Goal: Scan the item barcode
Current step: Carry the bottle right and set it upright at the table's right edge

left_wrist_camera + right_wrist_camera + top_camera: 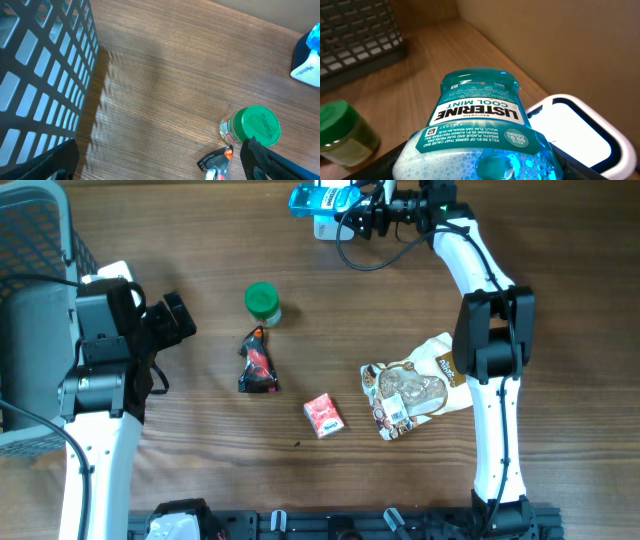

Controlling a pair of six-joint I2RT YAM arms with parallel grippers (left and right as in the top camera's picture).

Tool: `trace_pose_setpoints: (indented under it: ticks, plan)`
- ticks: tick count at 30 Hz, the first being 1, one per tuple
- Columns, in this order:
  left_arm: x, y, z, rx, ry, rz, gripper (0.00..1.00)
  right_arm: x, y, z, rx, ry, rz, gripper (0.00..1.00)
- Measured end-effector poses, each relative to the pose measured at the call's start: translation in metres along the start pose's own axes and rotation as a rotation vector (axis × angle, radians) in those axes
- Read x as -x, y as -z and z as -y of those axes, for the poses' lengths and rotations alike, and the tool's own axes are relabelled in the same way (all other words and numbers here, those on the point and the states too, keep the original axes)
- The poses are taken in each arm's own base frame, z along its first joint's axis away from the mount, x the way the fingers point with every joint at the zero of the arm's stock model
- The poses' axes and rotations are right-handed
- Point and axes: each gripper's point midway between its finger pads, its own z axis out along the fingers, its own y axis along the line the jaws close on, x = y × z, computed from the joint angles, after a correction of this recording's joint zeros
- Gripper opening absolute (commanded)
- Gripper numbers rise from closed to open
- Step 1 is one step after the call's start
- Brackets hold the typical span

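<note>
The bottle [479,117] lies clamped in the right gripper [362,212] at the table's 12 o'clock, over the scanner [580,131]. The left gripper [178,318] gapes wide and empty at 9 o'clock, basket [40,75] beside it, jar [262,301] at its 3 o'clock

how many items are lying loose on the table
4: a green-lid jar top centre, a dark wrapper just below it, a red box lower centre, a snack bag by the right arm. The bottle is held in the right fingers, not counted.
</note>
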Motion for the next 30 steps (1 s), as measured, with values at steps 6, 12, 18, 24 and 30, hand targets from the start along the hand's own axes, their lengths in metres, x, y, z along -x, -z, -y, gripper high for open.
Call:
trace_pose_setpoints:
  ticks: [6,12,18,24,30]
  plan:
    - [0.000,0.000,0.000,0.000,0.000,0.000,1.00,0.018,0.020,-0.018,-0.042,-0.172,-0.094,0.71]
    - [-0.001,0.000,0.001,-0.006,0.000,-0.003,1.00,0.100,0.080,-0.057,-0.229,-0.191,-0.182,0.63]
    - [-0.001,0.000,0.001,-0.006,0.000,-0.004,1.00,0.158,0.155,-0.104,-0.490,-0.230,-0.252,0.61]
    - [-0.001,0.000,0.001,-0.006,0.000,-0.004,1.00,0.109,0.223,-0.082,-0.885,-0.457,-0.442,0.61]
    - [-0.001,0.000,0.001,-0.006,0.000,-0.004,1.00,0.071,0.316,-0.063,-1.261,-0.636,-0.544,0.61]
